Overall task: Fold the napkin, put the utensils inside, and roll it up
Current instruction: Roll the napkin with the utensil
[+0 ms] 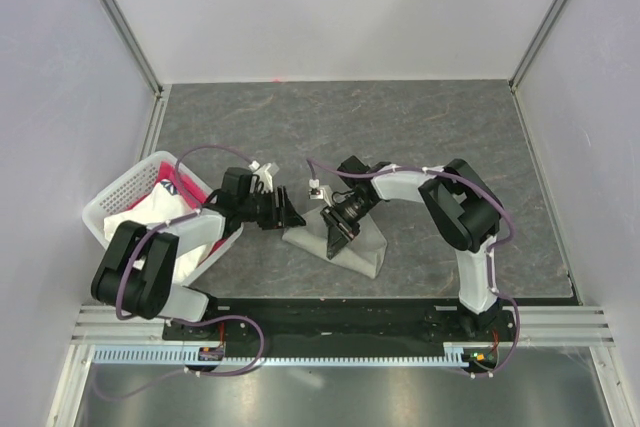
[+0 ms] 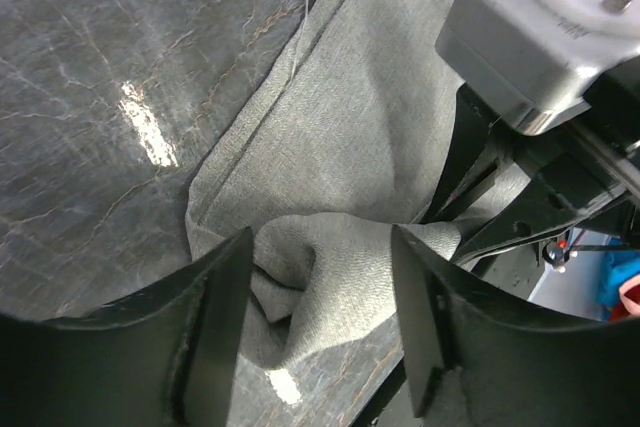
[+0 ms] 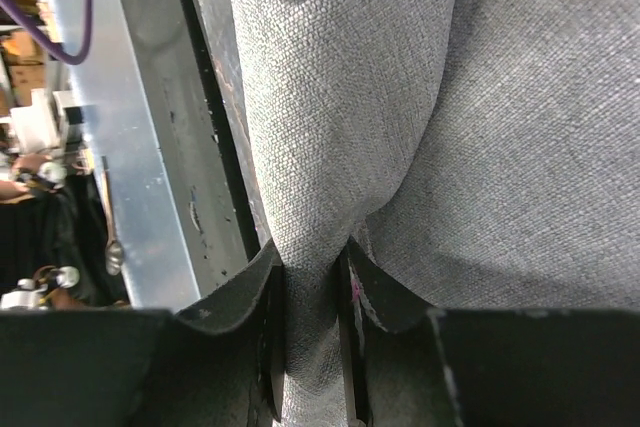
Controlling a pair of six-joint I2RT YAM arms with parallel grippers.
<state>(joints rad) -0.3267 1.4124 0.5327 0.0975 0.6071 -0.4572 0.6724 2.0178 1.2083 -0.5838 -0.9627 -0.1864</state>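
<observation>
The grey-green napkin (image 1: pixel 362 250) lies bunched on the dark table in front of the arms. My right gripper (image 1: pixel 337 231) comes down on its left part. In the right wrist view it (image 3: pixel 310 332) is shut on a raised fold of the napkin (image 3: pixel 520 147), which runs up between the jaws. My left gripper (image 1: pixel 291 213) sits just left of the cloth's edge. In the left wrist view it (image 2: pixel 320 332) is open, its fingers (image 2: pixel 222 327) standing wide on either side of a rumpled corner of the napkin (image 2: pixel 350 127) without pinching it. The utensils are out of view.
A white basket (image 1: pixel 108 203) holding pink cloth (image 1: pixel 160 167) and white cloth (image 1: pixel 165 209) stands at the left, beside the left arm. A metal rail (image 1: pixel 340 327) runs along the near edge. White walls close the table on three sides.
</observation>
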